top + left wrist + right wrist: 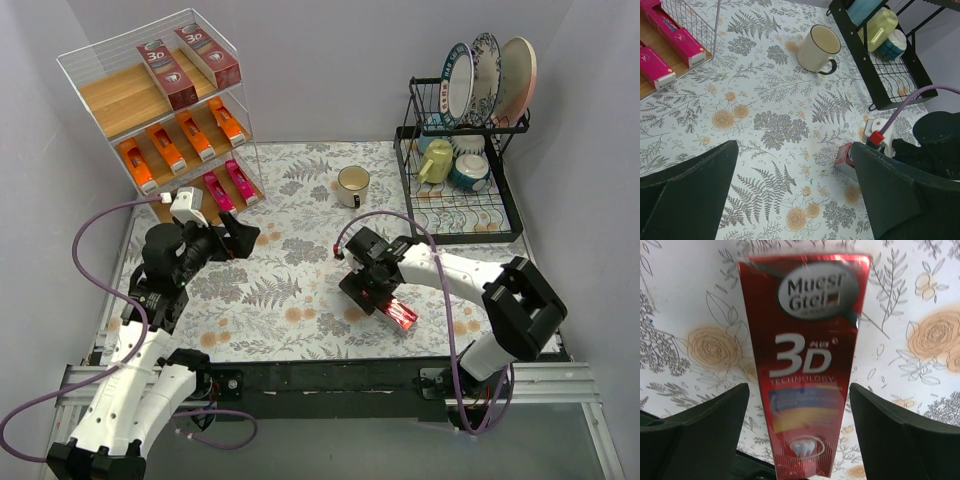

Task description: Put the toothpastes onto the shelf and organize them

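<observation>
The white wire shelf (112,96) stands at the back left. Two dark red "3D" cartons (185,62) lie on its top board, several orange cartons (180,140) on the middle board, and two magenta cartons (228,185) on the bottom board; the magenta ones also show in the left wrist view (677,35). Another dark red "3D" carton (807,360) lies flat on the table near the front (402,316). My right gripper (799,390) is open and straddles it, with a gap on each side (372,293). My left gripper (794,147) is open and empty near the shelf's foot (240,237).
A cream mug (352,186) stands mid-table at the back, also in the left wrist view (818,47). A black wire dish rack (505,232) with plates, cups and bowls fills the back right. The flowered cloth (290,290) covers the table.
</observation>
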You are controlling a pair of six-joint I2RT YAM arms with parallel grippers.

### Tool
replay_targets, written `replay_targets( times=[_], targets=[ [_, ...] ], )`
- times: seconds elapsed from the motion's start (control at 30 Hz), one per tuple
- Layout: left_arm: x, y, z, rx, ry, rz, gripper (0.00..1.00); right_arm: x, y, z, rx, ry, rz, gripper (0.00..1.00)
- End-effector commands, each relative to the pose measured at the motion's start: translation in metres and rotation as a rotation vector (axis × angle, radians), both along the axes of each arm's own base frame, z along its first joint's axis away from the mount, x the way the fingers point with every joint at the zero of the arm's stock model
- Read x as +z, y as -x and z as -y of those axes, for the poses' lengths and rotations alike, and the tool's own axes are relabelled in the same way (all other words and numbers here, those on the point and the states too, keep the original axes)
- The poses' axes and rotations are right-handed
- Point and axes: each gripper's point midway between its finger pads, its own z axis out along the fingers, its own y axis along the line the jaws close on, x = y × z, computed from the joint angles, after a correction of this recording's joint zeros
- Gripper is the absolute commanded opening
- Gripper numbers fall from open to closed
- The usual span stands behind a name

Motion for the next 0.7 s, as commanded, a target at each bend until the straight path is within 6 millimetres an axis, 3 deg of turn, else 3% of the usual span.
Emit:
replay_targets(
  times=[0.0, 0.07, 0.2, 0.3, 0.4, 0.5, 0.67],
  targets=[
    [0.002, -0.004, -0.002, 0.027, -0.007, 0.051, 0.98, 0.006, -0.020, -0.023, 0.005, -0.009, 0.052, 0.86],
    [-0.007, -0.004, -0.002, 0.030, -0.015, 0.035, 0.98, 0.005, -0.025, -0.032, -0.044, -0.022, 0.041, 0.81],
    [-0.012, -0.005, -0.004, 0.046, -0.035, 0.023, 0.98, 0.006, -0.041, -0.043, -0.182, -0.010, 0.056, 0.57],
    [-0.014, -0.005, -0.002, 0.044, -0.039, 0.014, 0.98, 0.008, -0.059, -0.054, -0.297, -0.006, 0.085, 0.46],
    [-0.016, -0.006, -0.001, 0.043, -0.042, -0.005, 0.98, 0.012, -0.081, -0.069, -0.398, -0.018, 0.111, 0.45],
    [-0.022, -0.006, 0.002, 0.035, -0.040, -0.042, 0.98, 0.015, -0.111, -0.087, -0.465, -0.055, 0.123, 0.53],
    [-0.055, -0.010, 0.015, 0.007, -0.044, -0.217, 0.98, 0.013, -0.165, -0.114, -0.543, -0.111, 0.151, 0.54]
  ],
)
